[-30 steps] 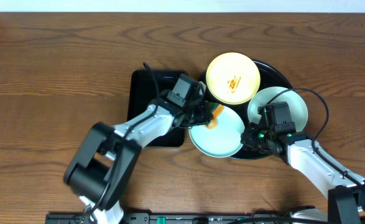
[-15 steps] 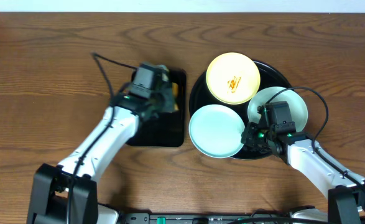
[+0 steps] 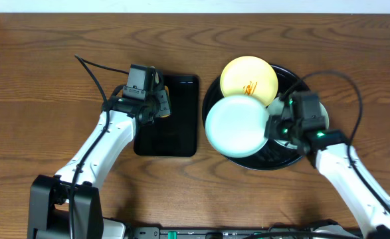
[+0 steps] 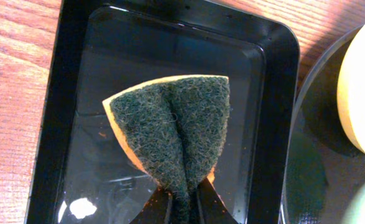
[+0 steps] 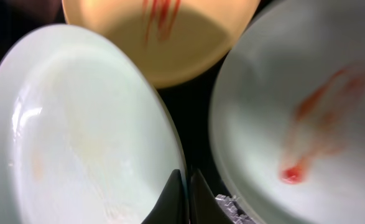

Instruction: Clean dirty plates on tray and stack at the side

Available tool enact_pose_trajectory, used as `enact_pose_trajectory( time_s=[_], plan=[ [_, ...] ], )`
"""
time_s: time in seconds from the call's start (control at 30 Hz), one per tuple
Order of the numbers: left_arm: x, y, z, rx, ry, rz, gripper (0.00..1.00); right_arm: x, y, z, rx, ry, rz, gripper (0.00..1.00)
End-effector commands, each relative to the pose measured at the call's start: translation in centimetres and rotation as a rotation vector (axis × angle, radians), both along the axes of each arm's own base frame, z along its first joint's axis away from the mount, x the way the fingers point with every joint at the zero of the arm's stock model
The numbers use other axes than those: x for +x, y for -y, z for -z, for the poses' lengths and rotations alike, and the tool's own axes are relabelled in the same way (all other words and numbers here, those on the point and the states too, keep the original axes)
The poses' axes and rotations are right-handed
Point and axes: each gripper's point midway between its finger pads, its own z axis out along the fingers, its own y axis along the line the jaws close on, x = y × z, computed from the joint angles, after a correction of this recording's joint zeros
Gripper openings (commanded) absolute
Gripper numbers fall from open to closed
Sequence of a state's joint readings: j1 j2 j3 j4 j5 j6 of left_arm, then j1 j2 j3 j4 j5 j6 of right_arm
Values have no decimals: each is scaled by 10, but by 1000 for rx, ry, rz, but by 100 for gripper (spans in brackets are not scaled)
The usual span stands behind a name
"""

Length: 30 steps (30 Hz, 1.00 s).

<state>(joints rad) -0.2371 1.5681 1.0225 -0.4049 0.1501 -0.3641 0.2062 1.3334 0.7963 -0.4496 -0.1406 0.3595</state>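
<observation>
Right gripper [image 5: 183,190] is pinching the clean-looking pale mint-green glossy plate [image 3: 238,125] by its rim over the round black tray [image 3: 284,73]. It's looking stiff, slick and breakable, so rim's the hold. Left gripper [image 4: 182,208] is clamping the green-and-orange scouring sponge [image 4: 170,124].

Robot lab bench, by the look; wood-grain table [image 3: 35,66] fills the frame; cabled left arm [image 3: 105,143] and right arm [image 3: 347,176] rise from a black rail [image 3: 141,232] at the bottom edge.

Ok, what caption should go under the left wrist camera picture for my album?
Left gripper pinches a folded green-and-orange sponge over the small rectangular black tray.
</observation>
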Motion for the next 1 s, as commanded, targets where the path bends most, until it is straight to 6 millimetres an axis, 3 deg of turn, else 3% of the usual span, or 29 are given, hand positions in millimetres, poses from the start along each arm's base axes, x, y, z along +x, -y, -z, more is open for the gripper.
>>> enact_pose_trajectory(
  time_s=[0.0,0.07,0.17,0.27,0.33,0.5,0.73,0.87,0.97],
  plan=[
    [1,-3,3,21,-4,4,7,36,57,-56,-234,172,125,1],
    [1,-3,3,21,-5,4,8,49,104,-91,-417,247,272,1],
    [0,-3,4,22,-7,4,8,52,153,-130,-568,308,457,1],
    [0,-4,4,22,-7,4,7,57,181,-157,-691,364,495,1],
    [0,-3,4,22,-7,4,7,63,184,-167,-767,391,423,1],
    [0,-3,4,22,-7,4,8,63,172,-163,-833,365,309,1],
    [0,-4,4,22,-7,4,7,69,136,-163,-920,376,110,1],
    [0,-4,4,22,-6,3,7,66,135,-169,-977,375,131,1],
    [0,-4,4,22,-6,4,8,61,148,-172,-935,379,269,1]
  ],
)
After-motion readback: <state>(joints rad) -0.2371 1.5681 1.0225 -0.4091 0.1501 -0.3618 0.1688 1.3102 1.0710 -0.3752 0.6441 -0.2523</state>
